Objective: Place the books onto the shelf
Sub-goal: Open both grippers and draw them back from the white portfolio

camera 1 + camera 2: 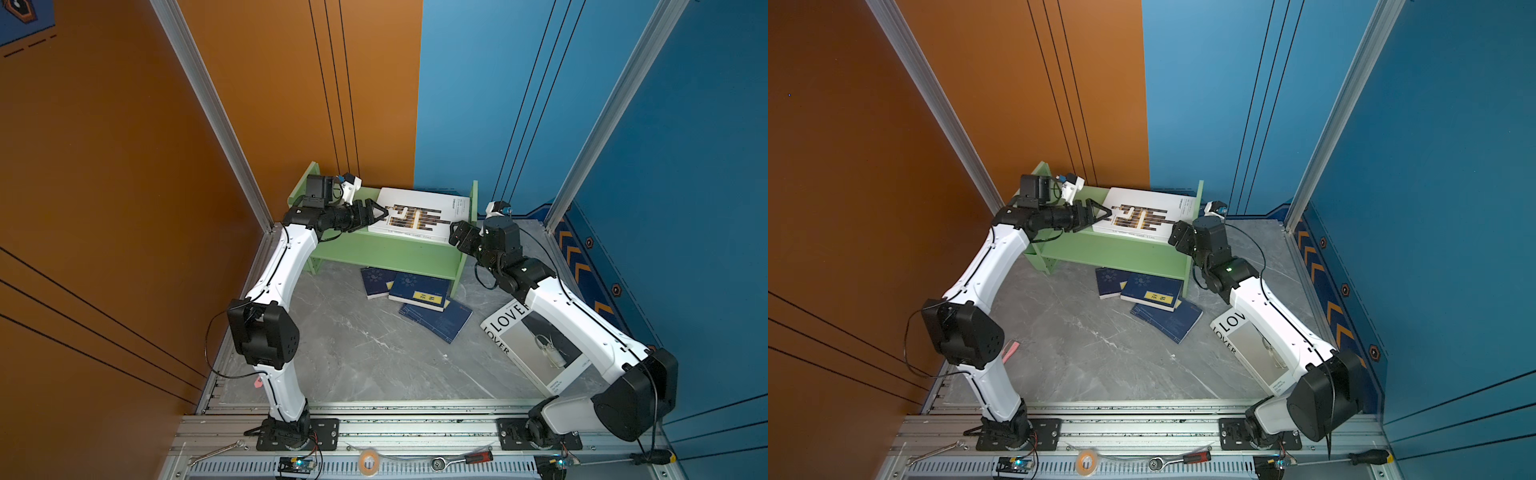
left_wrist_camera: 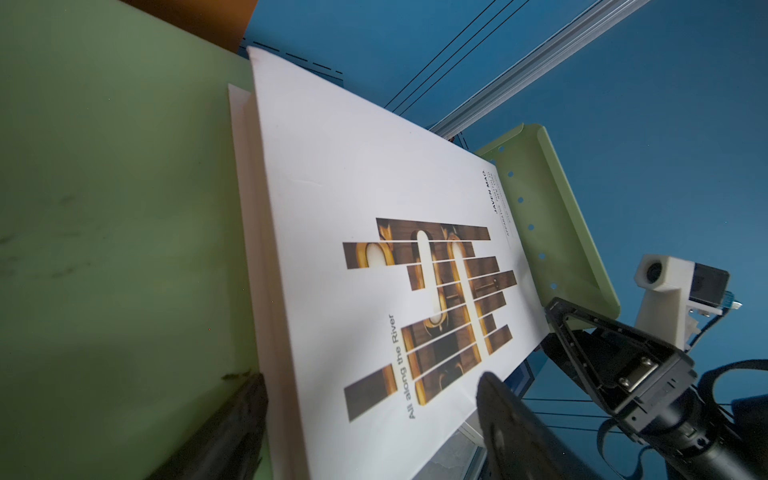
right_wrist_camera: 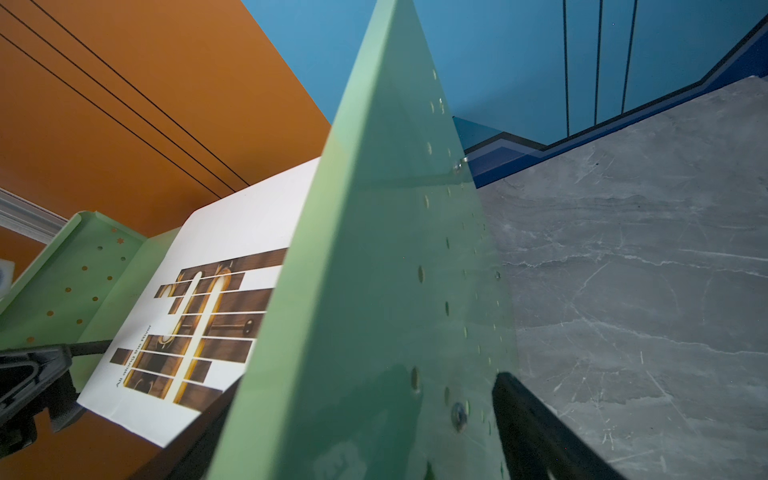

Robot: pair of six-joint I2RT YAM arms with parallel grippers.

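The light green shelf stands at the back of the grey table. A white book with a black-gold block pattern lies flat on its top tier. My left gripper is open, its jaws straddling that book's left edge. My right gripper is open astride the shelf's right side panel. Three navy books lie overlapping in front of the shelf. The white LOVER book lies partly under the right arm.
Orange and blue walls and aluminium posts close in the back and sides. On the front rail lie a wrench, a tape roll, a ratchet and a screwdriver.
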